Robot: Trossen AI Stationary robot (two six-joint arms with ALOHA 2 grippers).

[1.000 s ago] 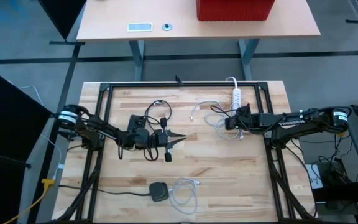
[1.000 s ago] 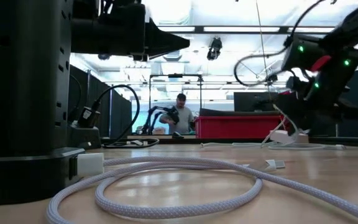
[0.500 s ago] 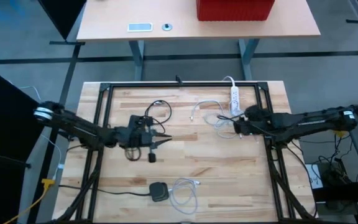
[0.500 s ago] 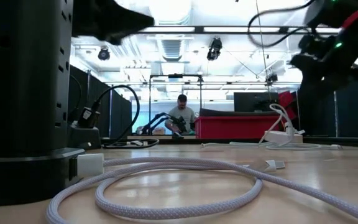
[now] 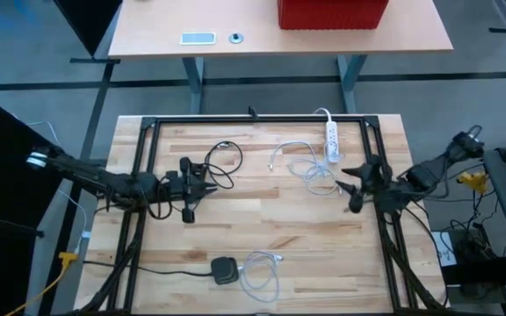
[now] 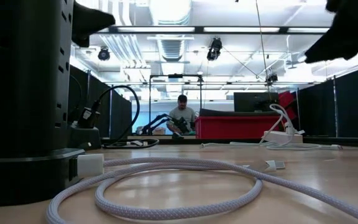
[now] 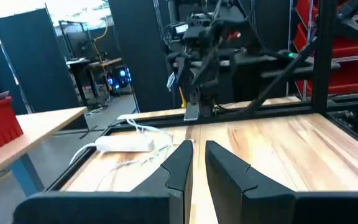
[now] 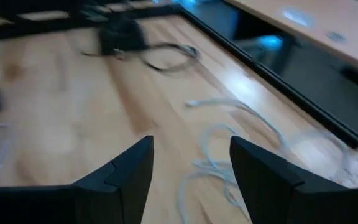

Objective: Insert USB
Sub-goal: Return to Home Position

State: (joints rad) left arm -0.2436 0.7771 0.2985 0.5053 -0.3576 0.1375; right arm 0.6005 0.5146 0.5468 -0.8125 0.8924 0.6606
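A white power strip (image 5: 331,136) lies at the table's far right, with a loose white USB cable (image 5: 301,164) on the wood beside it. Its plug end (image 6: 275,164) rests flat on the table. My left gripper (image 5: 207,182) hovers level over the table's left half, shut and holding nothing; its fingers (image 7: 182,158) point toward the right side. My right gripper (image 5: 344,180) hangs open above the table near the right frame post, just to the right of the white cable (image 8: 229,155), with nothing between its fingers.
A black cable loop with a dark plug (image 5: 222,158) lies left of centre. A black puck-shaped charger (image 5: 225,269) and a coiled white braided cable (image 5: 260,268) sit near the front edge. A black metal frame (image 5: 253,118) rings the table. A person works far behind the table.
Both arms have drawn back and risen. My left gripper has gone from the table's middle toward the left edge, staying level. My right gripper has turned but is still beside the white cable, and its arm has swung and folded back.
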